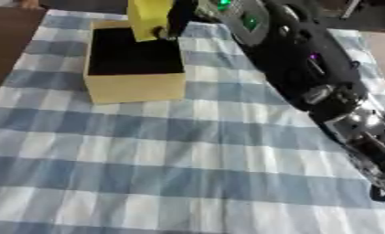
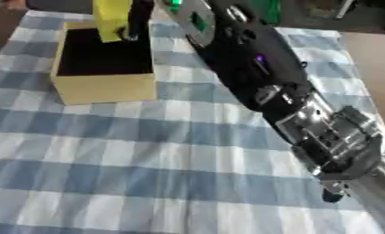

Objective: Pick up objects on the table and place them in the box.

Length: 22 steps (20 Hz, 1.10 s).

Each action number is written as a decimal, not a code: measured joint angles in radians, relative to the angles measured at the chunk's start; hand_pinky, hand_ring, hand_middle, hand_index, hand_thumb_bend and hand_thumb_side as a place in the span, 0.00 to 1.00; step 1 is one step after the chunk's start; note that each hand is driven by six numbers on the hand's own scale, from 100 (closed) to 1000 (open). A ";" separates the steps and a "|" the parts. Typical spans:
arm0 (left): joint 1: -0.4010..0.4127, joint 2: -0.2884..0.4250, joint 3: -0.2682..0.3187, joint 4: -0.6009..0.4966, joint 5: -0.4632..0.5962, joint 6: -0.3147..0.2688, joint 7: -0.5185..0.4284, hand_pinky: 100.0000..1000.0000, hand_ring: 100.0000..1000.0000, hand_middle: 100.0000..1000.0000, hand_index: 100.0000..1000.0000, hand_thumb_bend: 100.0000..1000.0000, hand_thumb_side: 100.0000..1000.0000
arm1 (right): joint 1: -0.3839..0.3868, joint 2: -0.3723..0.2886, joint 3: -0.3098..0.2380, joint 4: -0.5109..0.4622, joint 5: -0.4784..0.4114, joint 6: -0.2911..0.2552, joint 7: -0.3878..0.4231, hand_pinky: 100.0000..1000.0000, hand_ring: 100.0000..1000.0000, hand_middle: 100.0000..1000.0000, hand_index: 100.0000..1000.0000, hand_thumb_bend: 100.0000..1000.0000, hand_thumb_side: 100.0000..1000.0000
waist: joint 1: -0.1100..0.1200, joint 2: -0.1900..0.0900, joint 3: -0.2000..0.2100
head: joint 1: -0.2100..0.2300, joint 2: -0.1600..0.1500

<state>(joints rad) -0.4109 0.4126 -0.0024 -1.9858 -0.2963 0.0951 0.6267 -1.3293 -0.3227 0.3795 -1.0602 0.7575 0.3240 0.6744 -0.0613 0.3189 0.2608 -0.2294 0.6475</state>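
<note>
We see our right robot hand [image 1: 173,20] pinching a chunky yellow block [image 1: 150,17] above the open yellow cardboard box [image 1: 136,87]. A blue-and-white checked cloth [image 1: 187,155] covers the bench; brown floor [image 1: 7,41] shows at left.

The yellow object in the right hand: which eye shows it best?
Left eye view: the yellow object shows wider above the box, with the right hand beside it. The right eye view shows a narrower strip, cut by the top edge.

Soft even daylight, overall blur, perhaps faint glare upper right.
</note>
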 measured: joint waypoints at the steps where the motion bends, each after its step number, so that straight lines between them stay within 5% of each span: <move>1: -0.002 0.000 0.000 0.000 0.000 0.000 0.000 0.94 0.67 0.47 0.69 0.00 0.18 | 0.000 0.011 -0.007 0.018 0.012 -0.002 -0.009 0.95 0.97 0.60 0.75 0.00 0.00 | -0.002 0.002 0.004 | -0.003 0.000; 8: -0.004 0.000 -0.002 0.000 0.002 -0.002 -0.002 0.94 0.67 0.47 0.69 0.00 0.18 | -0.002 0.069 -0.057 0.137 0.097 -0.019 -0.079 0.95 0.97 0.60 0.75 0.00 0.00 | -0.009 0.016 0.016 | -0.029 -0.008; 12: -0.006 -0.001 -0.005 0.000 0.004 -0.002 -0.002 0.94 0.67 0.47 0.69 0.00 0.18 | -0.001 0.098 -0.082 0.188 0.132 -0.032 -0.118 0.96 0.98 0.68 0.84 0.00 0.00 | -0.009 0.023 0.022 | -0.043 -0.013; 15: -0.009 -0.008 -0.005 0.000 0.004 -0.003 -0.003 0.94 0.67 0.47 0.69 0.00 0.18 | 0.002 0.113 -0.092 0.215 0.142 -0.048 -0.129 0.98 1.00 0.78 0.94 0.00 0.14 | -0.009 0.028 0.028 | -0.046 -0.018; 16: -0.011 -0.009 -0.005 0.000 0.005 -0.003 -0.003 0.94 0.67 0.47 0.69 0.00 0.18 | 0.002 0.118 -0.094 0.222 0.143 -0.057 -0.127 0.99 1.00 0.88 1.00 0.00 0.33 | -0.009 0.028 0.028 | -0.046 -0.019; 18: -0.011 -0.009 -0.005 0.000 0.005 -0.003 -0.003 0.94 0.67 0.47 0.69 0.00 0.18 | 0.002 0.124 -0.096 0.228 0.143 -0.080 -0.118 1.00 1.00 0.90 1.00 0.10 0.44 | -0.009 0.030 0.029 | -0.045 -0.023; 22: -0.011 -0.009 -0.005 0.000 0.005 -0.003 -0.003 0.94 0.67 0.47 0.69 0.00 0.18 | 0.001 0.125 -0.104 0.228 0.143 -0.113 -0.109 1.00 1.00 0.92 1.00 0.22 0.48 | -0.009 0.031 0.029 | -0.040 -0.025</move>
<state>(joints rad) -0.4217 0.4039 -0.0075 -1.9858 -0.2910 0.0922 0.6237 -1.3280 -0.1977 0.2759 -0.8324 0.9004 0.2110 0.5652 -0.0703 0.3502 0.2893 -0.2698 0.6223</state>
